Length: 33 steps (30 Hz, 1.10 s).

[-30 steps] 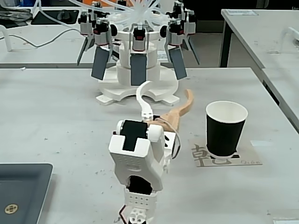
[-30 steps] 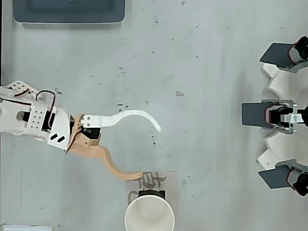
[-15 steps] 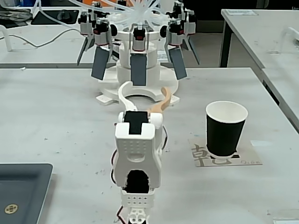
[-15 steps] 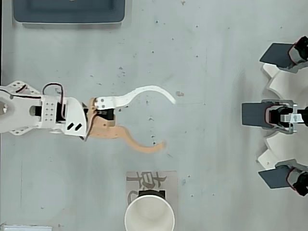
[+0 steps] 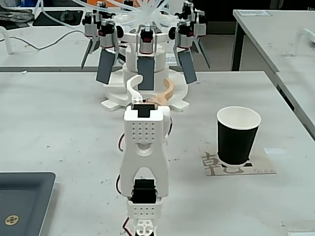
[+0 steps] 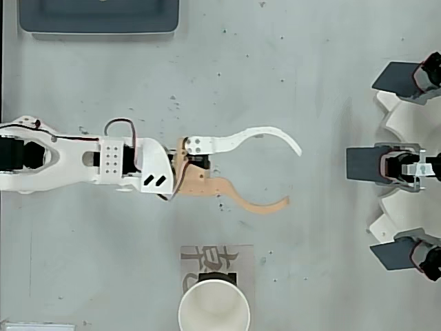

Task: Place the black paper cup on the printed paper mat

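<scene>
The black paper cup (image 5: 237,136) stands upright on the printed paper mat (image 5: 212,163), to the right of the arm in the fixed view. The overhead view looks into the cup's (image 6: 213,306) white inside at the bottom edge, with the mat (image 6: 207,260) showing beside it. My gripper (image 6: 293,175) is open and holds nothing, its white and tan fingers spread wide. It hovers over bare table, well apart from the cup. In the fixed view the gripper (image 5: 151,89) points away from the camera, toward the white rig.
A white multi-armed rig (image 5: 146,54) with dark paddles stands beyond the gripper, at the right edge (image 6: 406,165) of the overhead view. A dark grey tray (image 5: 22,201) lies at the near left in the fixed view. A second table (image 5: 280,34) stands at the right.
</scene>
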Each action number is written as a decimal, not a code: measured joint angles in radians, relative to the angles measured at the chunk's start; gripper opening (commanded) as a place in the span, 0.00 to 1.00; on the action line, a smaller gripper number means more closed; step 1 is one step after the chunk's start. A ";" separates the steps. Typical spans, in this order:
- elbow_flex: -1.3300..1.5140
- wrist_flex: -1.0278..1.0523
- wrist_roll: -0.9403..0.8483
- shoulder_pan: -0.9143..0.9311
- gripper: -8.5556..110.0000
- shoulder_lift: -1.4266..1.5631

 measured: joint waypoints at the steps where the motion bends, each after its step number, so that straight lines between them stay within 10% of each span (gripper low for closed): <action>1: -0.031 0.017 0.000 0.000 0.18 -0.020; 33: -0.279 0.100 0.000 0.000 0.16 -0.210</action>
